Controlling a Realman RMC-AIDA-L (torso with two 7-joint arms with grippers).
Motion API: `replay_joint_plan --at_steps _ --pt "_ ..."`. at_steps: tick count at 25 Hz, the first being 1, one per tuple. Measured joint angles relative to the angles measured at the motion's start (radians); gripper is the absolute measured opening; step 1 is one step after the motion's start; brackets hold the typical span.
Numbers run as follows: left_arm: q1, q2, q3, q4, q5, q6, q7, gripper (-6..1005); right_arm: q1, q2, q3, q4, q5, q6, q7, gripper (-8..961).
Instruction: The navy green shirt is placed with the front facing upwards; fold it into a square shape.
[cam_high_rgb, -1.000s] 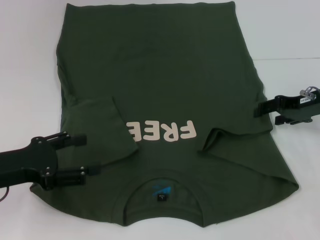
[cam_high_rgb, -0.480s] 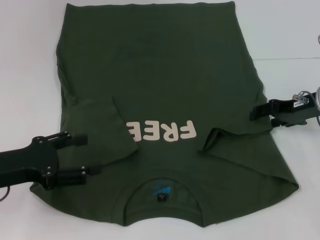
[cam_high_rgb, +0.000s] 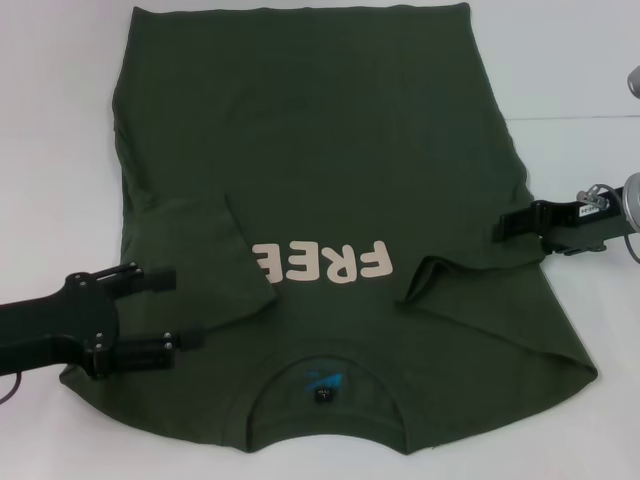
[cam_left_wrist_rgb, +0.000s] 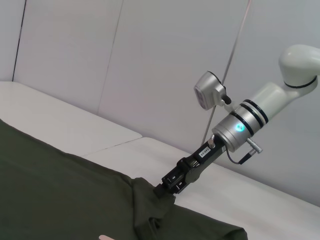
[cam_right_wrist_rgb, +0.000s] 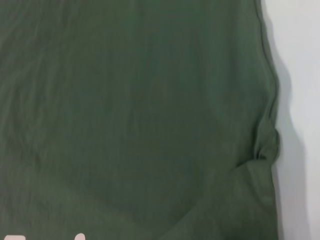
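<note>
The navy green shirt (cam_high_rgb: 320, 150) lies flat on the white table, front up, its cream "FREE" lettering (cam_high_rgb: 320, 262) partly covered. The collar with its blue neck label (cam_high_rgb: 322, 383) is nearest me. Both sleeves are folded inward: the left one (cam_high_rgb: 215, 255) and the right one (cam_high_rgb: 470, 290). My left gripper (cam_high_rgb: 170, 310) is open, well above the shirt's left shoulder. My right gripper (cam_high_rgb: 505, 227) is at the shirt's right side edge near the armpit; it also shows in the left wrist view (cam_left_wrist_rgb: 167, 186), touching the cloth edge. The right wrist view is filled by shirt fabric (cam_right_wrist_rgb: 135, 115).
The white table (cam_high_rgb: 580, 70) shows bare on both sides of the shirt and beyond its hem. A seam line in the tabletop (cam_high_rgb: 575, 118) runs off to the right. A grey wall (cam_left_wrist_rgb: 150, 60) stands behind the table.
My right gripper has moved a little left onto the shirt's right edge and its wrist has turned. The left gripper and the shirt have barely moved.
</note>
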Motion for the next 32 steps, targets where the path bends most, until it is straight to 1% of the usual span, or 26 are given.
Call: replay_joint_plan --at_steps 8,13,19,21,27,32 --pt "0.000 0.001 0.000 -0.001 0.001 0.000 0.001 916 0.002 0.002 0.000 -0.003 0.003 0.001 0.005 743" --pt "0.002 0.002 0.000 -0.002 -0.001 -0.002 0.002 916 0.004 -0.003 -0.011 -0.005 -0.004 -0.005 0.003 738" --pt "0.003 0.002 0.000 -0.001 -0.003 -0.009 0.002 916 0.005 -0.001 -0.073 -0.010 -0.007 0.002 0.001 462" --pt "0.003 0.002 0.000 -0.001 -0.003 -0.012 0.002 916 0.007 -0.001 -0.075 -0.012 -0.008 0.001 0.001 366" --pt "0.000 0.002 0.000 -0.001 -0.004 -0.014 0.002 916 0.014 -0.005 -0.076 -0.013 -0.008 -0.002 -0.007 128" --pt "0.000 0.002 -0.002 -0.001 -0.004 -0.016 0.001 916 0.016 -0.006 -0.074 -0.013 -0.003 0.002 -0.012 88"
